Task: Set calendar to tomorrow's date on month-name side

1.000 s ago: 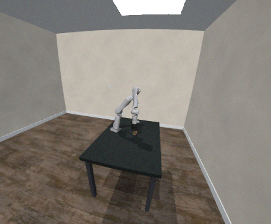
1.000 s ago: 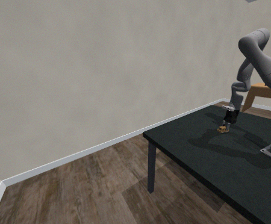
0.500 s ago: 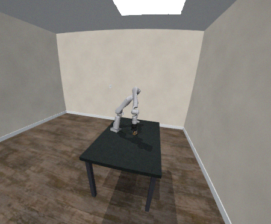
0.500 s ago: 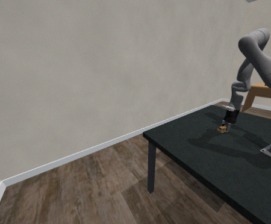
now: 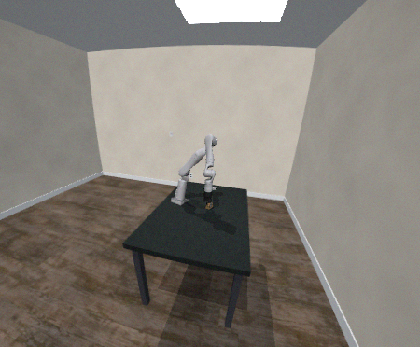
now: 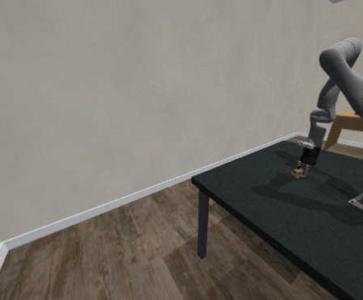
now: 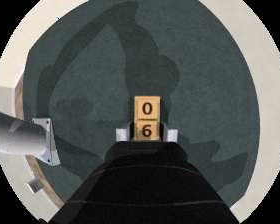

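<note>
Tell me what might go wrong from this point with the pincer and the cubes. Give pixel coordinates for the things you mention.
The pincer point(image 5: 208, 203) point(image 6: 302, 168) point(image 7: 146, 128) is open, its fingers on either side of the cube showing 6 point(image 7: 147, 131). If it rises or shifts off line, a finger might brush that cube and turn it. The cube showing 0 point(image 7: 147, 108) sits right up against it in the wrist view, so a nudge could well disturb both.
</note>
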Controlling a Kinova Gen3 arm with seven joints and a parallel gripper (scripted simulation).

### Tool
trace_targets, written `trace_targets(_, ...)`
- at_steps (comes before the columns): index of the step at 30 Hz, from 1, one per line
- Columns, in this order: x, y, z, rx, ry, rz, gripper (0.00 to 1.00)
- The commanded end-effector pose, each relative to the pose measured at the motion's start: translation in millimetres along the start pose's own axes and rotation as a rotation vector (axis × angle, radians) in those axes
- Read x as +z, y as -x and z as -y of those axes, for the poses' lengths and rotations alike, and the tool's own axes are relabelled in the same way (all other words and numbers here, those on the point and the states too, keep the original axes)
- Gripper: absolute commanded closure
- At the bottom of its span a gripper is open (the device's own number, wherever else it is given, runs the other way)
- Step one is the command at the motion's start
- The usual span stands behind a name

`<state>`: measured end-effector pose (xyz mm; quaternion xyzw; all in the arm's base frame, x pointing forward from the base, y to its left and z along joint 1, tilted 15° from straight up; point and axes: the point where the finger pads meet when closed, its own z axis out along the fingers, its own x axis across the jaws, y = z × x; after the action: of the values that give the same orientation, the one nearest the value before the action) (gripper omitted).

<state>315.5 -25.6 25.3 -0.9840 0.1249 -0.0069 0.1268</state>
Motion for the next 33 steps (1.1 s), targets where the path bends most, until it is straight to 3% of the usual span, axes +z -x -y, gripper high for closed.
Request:
trace_targets(1, -3.4, -1, 0, -0.001, 0.0, -0.004, 0.13)
trace_targets(8, -17.6, -1, 0, -0.001, 0.0, -0.004, 0.13)
trace_targets(22, -81.9, -1, 0, -0.001, 0.0, -0.004, 0.13)
trace_targets(31, -89.5, -1, 0, -0.001, 0.0, -0.004, 0.13)
trace_targets(32, -89.5, -1, 0, -0.001, 0.0, -0.004, 0.0)
trace_targets(33, -89.5, -1, 0, -0.001, 0.0, -0.004, 0.0)
